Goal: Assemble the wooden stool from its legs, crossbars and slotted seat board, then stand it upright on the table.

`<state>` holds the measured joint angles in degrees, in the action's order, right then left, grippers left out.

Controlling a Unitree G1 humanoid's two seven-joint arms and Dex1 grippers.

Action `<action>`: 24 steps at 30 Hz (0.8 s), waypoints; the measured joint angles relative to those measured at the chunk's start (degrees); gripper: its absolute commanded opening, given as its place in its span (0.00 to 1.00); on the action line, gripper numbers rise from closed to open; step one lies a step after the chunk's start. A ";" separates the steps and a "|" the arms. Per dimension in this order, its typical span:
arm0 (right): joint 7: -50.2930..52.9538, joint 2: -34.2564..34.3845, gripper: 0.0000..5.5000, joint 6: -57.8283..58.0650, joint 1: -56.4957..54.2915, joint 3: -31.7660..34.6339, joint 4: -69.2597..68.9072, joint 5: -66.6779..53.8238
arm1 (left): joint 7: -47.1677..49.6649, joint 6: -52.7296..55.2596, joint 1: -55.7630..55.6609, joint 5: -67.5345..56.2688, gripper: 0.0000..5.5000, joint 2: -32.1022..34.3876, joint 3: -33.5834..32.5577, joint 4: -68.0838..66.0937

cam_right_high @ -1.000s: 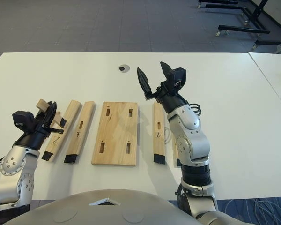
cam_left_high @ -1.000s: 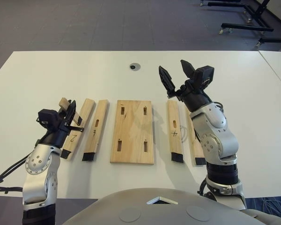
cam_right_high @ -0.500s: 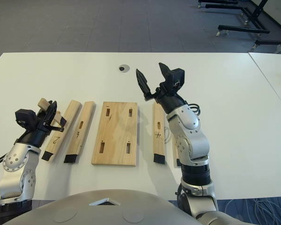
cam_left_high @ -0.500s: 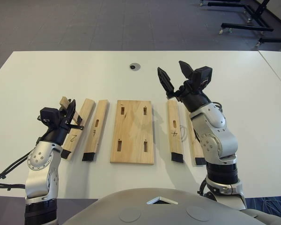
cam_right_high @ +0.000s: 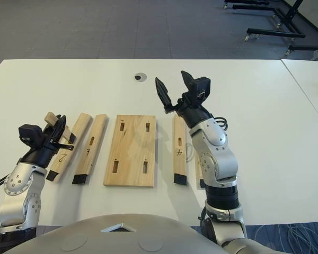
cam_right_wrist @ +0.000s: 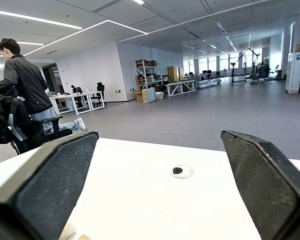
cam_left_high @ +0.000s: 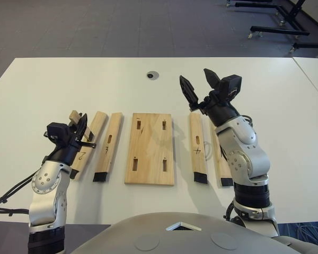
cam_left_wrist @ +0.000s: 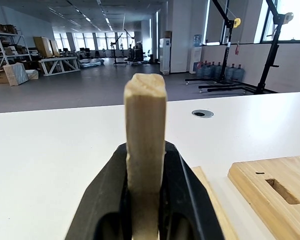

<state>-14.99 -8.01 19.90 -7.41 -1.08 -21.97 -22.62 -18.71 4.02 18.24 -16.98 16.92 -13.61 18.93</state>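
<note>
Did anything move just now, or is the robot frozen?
Only a little. The left gripper, shut on a short wooden bar, slid slightly toward the seat board. The right gripper stayed open above the table, and the seat board and legs lay where they were.

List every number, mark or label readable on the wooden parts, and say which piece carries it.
"2": handwritten on the leftmost leg.
"+": handwritten on the leg just right of the seat board.
Mark on the second leg from the left: too small to read.
</note>
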 measured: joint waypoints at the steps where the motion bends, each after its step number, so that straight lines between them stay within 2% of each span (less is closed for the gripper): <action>1: -0.01 0.02 0.82 0.02 0.00 -0.01 0.00 -0.01 | -0.29 0.00 -0.21 -0.02 0.07 0.22 -0.35 -0.49; 24: -0.12 0.03 0.82 0.12 -0.13 -0.02 -0.07 -0.19 | -1.10 0.83 -0.02 0.00 0.07 -0.04 1.46 0.87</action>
<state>-15.11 -7.98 20.02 -7.53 -1.10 -22.03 -22.80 -19.81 4.85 18.23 -16.99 16.88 -12.15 19.81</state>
